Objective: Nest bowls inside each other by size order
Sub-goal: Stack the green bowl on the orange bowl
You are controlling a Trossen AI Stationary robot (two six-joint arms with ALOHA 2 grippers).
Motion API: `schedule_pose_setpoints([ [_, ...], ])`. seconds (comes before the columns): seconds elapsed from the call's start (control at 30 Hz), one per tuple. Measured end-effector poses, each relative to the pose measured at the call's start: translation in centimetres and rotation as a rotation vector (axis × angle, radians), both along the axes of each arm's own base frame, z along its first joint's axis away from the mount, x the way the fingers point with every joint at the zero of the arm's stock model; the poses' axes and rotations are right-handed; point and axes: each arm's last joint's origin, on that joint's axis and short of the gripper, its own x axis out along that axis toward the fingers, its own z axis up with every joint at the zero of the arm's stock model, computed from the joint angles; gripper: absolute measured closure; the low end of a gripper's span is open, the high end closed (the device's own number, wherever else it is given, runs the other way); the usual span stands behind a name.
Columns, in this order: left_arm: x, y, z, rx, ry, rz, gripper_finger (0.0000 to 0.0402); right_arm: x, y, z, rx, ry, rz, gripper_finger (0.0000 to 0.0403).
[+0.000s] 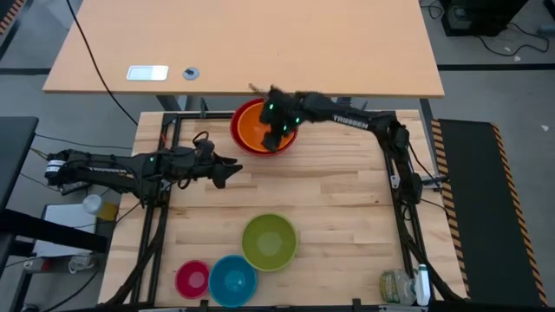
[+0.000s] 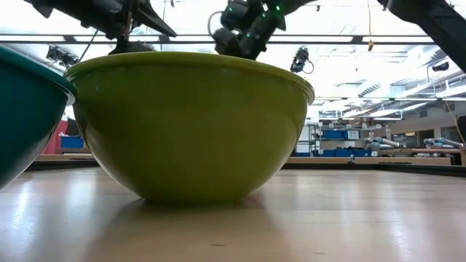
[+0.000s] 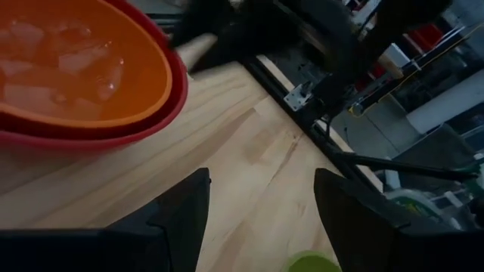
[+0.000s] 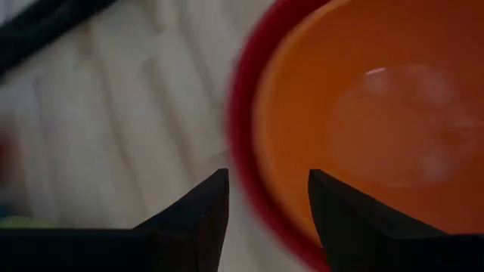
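Note:
The orange bowl (image 1: pixel 258 128) sits nested in the red bowl (image 1: pixel 239 120) at the table's far middle. It also shows in the left wrist view (image 3: pixel 68 60) and the right wrist view (image 4: pixel 393 113). My right gripper (image 1: pixel 281 137) is open above the near right rim of these bowls. One finger is over the orange bowl and one is outside the red rim (image 4: pixel 243 151). My left gripper (image 1: pixel 231 172) is open and empty over the table, left of the bowls. The lime green bowl (image 1: pixel 269 241), blue bowl (image 1: pixel 232 280) and pink bowl (image 1: pixel 192 279) stand apart near the front edge.
A plastic bottle (image 1: pixel 401 286) lies at the near right corner. Dark frame rails (image 1: pixel 158 217) run along the table's left and right sides. Bare wood (image 1: pixel 338 199) lies between the nested pair and the three front bowls. In the low view the green bowl (image 2: pixel 189 124) fills the foreground.

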Motion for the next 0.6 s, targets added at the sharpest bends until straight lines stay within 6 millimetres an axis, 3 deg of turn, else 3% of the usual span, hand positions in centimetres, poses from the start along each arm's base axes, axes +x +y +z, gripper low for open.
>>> schedule_pose_setpoints([
  [0.23, -0.1, 0.0, -0.4, -0.004, 0.043, -0.011, 0.0161, 1.6, 6.2, -0.1, 0.016, 0.009, 0.158, 0.0215],
  [0.6, -0.2, 0.0, -0.6, -0.014, 0.066, -0.027, 0.0161, 1.5, 12.6, -0.6, 0.050, 0.114, 0.288, 0.0215],
])
